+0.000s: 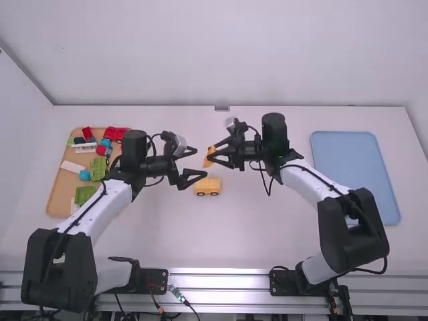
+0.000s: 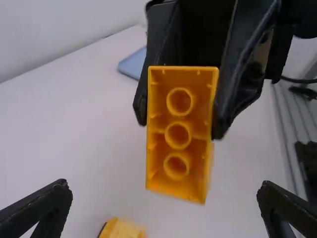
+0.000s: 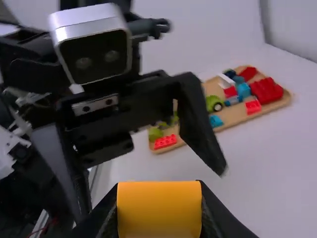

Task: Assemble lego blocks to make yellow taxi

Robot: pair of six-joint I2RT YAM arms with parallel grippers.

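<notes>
My right gripper [image 1: 212,158] is shut on an orange-yellow block [image 1: 209,158], held above the table at about the centre. In the left wrist view the block [image 2: 179,134] turns its hollow underside with round tubes to the camera. The right wrist view has the right gripper [image 3: 158,213] with the block [image 3: 158,209] between its fingers. My left gripper [image 1: 194,164] stands open across from it, apart from the block; in its wrist view the left gripper [image 2: 164,198] has widely parted fingers. A yellow car body on dark wheels [image 1: 208,186] sits on the table below them.
At the left is a wooden tray [image 1: 59,194] with red, green, blue and white blocks. A blue tray [image 1: 354,167] lies at the right, beyond the right arm's forearm. The table [image 1: 200,241] extends in front of the car body.
</notes>
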